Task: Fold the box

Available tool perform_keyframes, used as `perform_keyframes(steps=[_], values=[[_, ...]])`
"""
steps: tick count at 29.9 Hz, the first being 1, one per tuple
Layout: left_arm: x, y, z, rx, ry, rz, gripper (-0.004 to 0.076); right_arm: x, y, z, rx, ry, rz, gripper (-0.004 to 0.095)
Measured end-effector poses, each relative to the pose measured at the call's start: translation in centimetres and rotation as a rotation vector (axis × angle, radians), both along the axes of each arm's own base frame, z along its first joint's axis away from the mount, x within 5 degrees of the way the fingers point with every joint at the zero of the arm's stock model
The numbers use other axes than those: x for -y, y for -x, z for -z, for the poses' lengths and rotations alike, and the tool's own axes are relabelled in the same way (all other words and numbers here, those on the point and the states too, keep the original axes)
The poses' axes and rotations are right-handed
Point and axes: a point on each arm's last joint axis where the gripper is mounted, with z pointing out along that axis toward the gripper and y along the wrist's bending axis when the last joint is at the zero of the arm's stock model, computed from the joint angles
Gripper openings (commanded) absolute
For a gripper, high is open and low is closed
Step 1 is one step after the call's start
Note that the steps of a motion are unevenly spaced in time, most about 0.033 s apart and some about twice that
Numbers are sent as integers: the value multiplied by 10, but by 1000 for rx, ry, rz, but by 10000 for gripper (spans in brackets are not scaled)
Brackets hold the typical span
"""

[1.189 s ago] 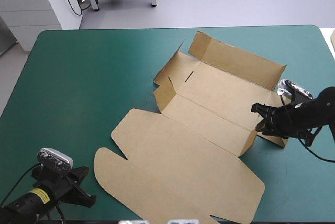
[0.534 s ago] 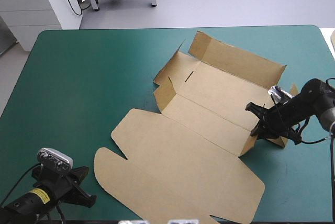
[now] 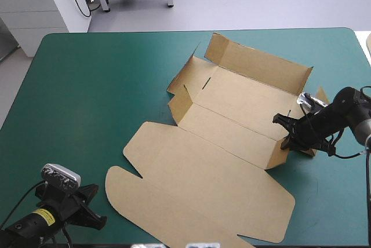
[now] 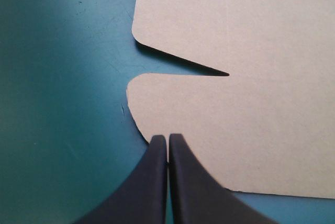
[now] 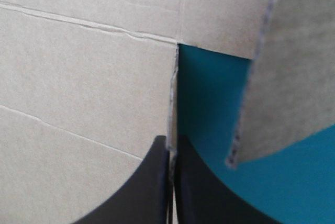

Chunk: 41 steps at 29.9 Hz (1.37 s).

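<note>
**Right gripper pinches the tray's right end; left arm well off**

The brown box (image 3: 232, 115) lies right of centre on the teal-green cover (image 3: 87, 86). Its tray runs from far-left to near-right, and its lid is flat toward the near edge. The right gripper (image 3: 288, 135) sits at the tray's right end, fingers all but closed on a board edge, probably the end flap (image 5: 172, 103). The left gripper (image 3: 95, 216), closed and empty, rests near the lid's rounded corner (image 4: 137, 85). The right arm is clearly the nearer.

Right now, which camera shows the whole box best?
The high view: the box shows nearly whole, walls half-raised. The left wrist view shows only a notched flap corner; the right, only an edge the right tool pinches.
</note>
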Motion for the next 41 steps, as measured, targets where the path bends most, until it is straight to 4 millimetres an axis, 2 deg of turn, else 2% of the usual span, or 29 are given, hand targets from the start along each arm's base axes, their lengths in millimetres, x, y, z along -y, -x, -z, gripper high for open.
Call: perform_keyframes(steps=[5,11,15,20,25,31,36,41], values=[[0,0,0,0,0,0,-8,6,-5,-6,51,82,-38,-15],[0,0,0,0,0,0,-8,18,-19,-31,154,232,-134,-14],[0,0,0,0,0,0,-8,22,-34,-43,190,273,-221,-14],[0,0,0,0,0,0,-8,14,-61,-44,216,333,-358,-14],[0,0,0,0,0,0,-8,-15,-96,-45,260,456,-549,-15],[0,0,0,0,0,0,-8,-70,-136,-52,384,555,-793,-15],[0,0,0,0,0,0,-8,-120,-152,-59,518,581,-970,-15],[0,0,0,0,0,0,-8,-172,-146,-65,665,610,-1197,-15]])
